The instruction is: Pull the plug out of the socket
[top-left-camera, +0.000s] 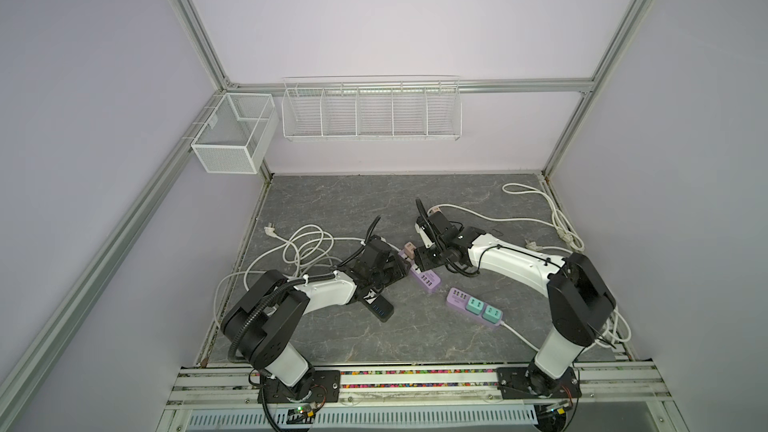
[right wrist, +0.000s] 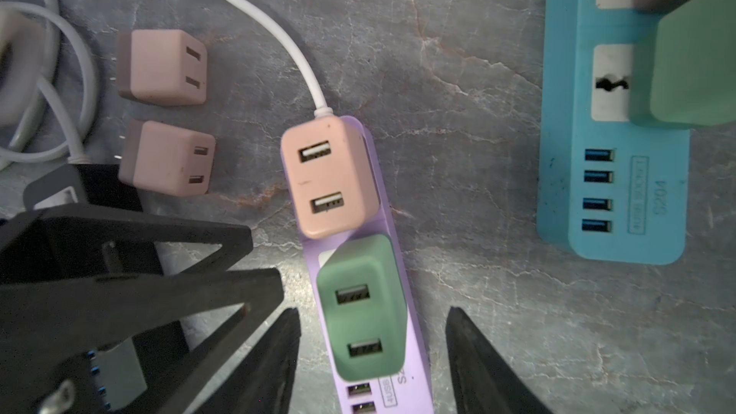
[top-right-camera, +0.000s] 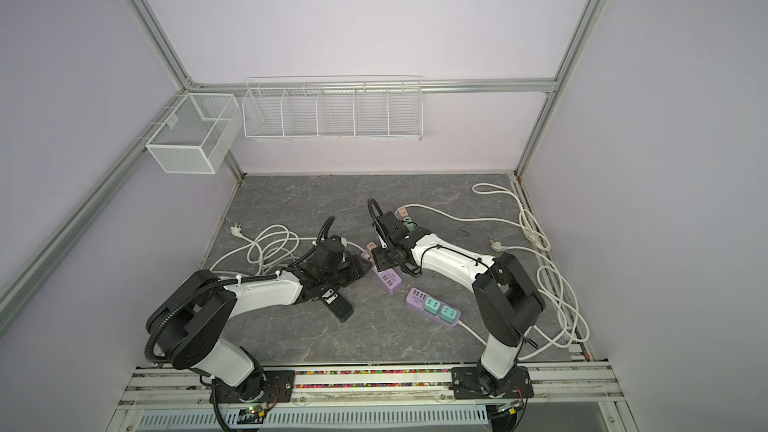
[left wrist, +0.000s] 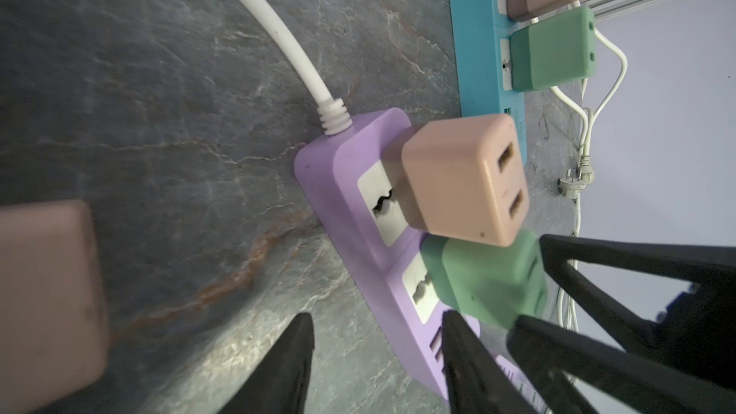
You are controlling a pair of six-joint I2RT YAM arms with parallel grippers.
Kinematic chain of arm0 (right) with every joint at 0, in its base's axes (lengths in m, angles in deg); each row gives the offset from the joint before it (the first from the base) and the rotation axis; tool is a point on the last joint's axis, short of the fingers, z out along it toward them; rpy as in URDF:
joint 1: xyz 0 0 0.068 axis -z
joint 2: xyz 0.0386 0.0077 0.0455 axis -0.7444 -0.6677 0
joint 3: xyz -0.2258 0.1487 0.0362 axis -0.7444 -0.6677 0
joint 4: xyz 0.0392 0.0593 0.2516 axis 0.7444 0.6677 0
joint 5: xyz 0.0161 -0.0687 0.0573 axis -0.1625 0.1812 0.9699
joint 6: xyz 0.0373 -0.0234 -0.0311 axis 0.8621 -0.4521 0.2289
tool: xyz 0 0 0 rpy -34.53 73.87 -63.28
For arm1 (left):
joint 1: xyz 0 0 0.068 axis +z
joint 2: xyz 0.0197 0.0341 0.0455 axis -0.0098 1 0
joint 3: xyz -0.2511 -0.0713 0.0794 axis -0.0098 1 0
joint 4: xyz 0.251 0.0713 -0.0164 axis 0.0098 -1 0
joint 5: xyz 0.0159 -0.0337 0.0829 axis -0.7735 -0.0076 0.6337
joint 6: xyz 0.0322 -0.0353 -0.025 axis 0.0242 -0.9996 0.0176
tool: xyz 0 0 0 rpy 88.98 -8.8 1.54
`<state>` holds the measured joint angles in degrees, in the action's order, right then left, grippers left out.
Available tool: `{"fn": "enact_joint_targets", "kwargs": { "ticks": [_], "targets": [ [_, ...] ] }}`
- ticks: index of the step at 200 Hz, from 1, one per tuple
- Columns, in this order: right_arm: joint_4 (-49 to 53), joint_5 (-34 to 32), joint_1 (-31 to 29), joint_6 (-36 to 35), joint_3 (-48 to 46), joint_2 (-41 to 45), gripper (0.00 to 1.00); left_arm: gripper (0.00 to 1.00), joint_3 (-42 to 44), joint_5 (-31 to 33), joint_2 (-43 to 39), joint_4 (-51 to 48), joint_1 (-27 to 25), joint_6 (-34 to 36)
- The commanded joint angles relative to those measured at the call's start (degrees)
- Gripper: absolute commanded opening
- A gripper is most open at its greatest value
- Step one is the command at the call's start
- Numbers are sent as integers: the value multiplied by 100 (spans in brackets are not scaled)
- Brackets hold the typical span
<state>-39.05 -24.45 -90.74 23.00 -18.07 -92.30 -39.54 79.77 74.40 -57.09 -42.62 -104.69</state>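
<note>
Table (top-left-camera: 332,209) centre: purple strip (top-left-camera: 426,281). My left gripper (left wrist: 376,314) sits beside it, jaws parted, holding nothing. Right gripper (right wrist: 372,310) straddles green plug (right wrist: 364,272), unclenched, gaps on both sides. Plug is seated in the strip, next to pink plug (right wrist: 328,183).

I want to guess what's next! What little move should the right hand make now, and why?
Probably close the right hand on the green plug: its open fingers sit either side of it, and the plug is seated in the purple strip.
</note>
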Motion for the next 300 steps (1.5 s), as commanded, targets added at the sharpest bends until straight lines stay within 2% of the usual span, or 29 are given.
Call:
{"fn": "enact_joint_targets", "kwargs": {
  "ticks": [1, 47, 123, 159, 205, 244, 300],
  "targets": [
    [38, 112, 48, -146, 136, -174, 60, 53, -234, -73, 195, 204, -30, -79],
    [-42, 279, 68, -221, 168, -483, 55, 51, -258, -155, 385, 273, -30, -92],
    [-234, 406, -51, -140, 55, -610, 37, 51, -219, -101, 310, 179, -24, -75],
    [-152, 382, -205, 110, 89, -595, 34, 50, -83, -155, 230, 282, -21, -92],
    [53, -110, -506, 192, 302, -696, 32, 47, 78, -282, 294, 419, -21, -160],
    [16, -91, -578, 180, 315, -706, 30, 40, 138, -300, 387, 536, -21, -190],
    [-136, -48, -594, 174, 252, -635, 29, 37, 201, -279, 478, 501, -30, -263]
  ]
}}
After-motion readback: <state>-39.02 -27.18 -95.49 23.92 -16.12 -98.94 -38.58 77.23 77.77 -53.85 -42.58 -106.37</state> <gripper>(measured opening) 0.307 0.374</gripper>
